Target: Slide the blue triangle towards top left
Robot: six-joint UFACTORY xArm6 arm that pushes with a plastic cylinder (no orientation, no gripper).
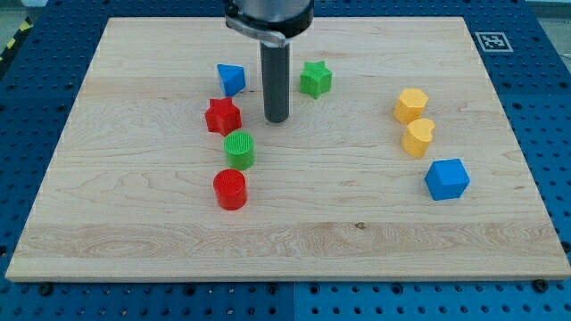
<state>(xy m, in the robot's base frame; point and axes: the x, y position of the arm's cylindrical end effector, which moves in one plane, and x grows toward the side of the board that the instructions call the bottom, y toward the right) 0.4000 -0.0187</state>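
Nearest, a red plastic cylinder sits on the wooden board, a green ribbed cylinder just beyond. Farther, my tip rests bare, touching nothing. Blue plastic triangle lies at its ten o'clock, green plastic star at one o'clock.

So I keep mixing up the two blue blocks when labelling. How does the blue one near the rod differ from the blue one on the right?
The blue triangle sits near the view's top, just left of my tip; the blue cube lies far right, lower down, below the yellow blocks. The triangle looks smaller and wedge-shaped; the cube is bigger and blocky. The triangle has the red star close below it; the cube stands apart. Both are the same blue.
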